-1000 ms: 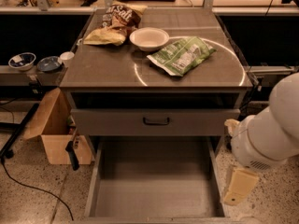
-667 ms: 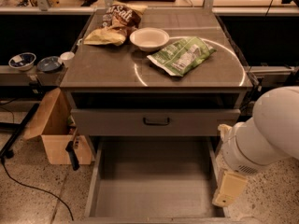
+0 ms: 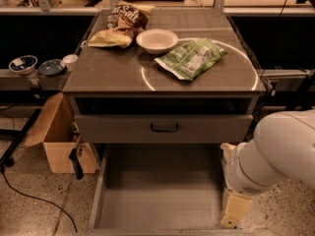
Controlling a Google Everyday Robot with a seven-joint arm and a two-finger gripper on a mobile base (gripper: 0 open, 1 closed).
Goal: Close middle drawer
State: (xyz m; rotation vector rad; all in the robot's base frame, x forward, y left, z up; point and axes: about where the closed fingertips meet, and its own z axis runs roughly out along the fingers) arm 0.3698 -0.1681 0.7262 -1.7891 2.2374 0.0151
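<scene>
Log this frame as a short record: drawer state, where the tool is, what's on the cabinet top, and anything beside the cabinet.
middle drawer: pulled far out, floor bare, not yet closed
drawer above: grey front with black bar handle
tool: low at the right, beside the open drawer's right wall near its front corner
cabinet top: white bowl, green bag, brown chip bag
left of cabinet: open cardboard box on the floor
</scene>
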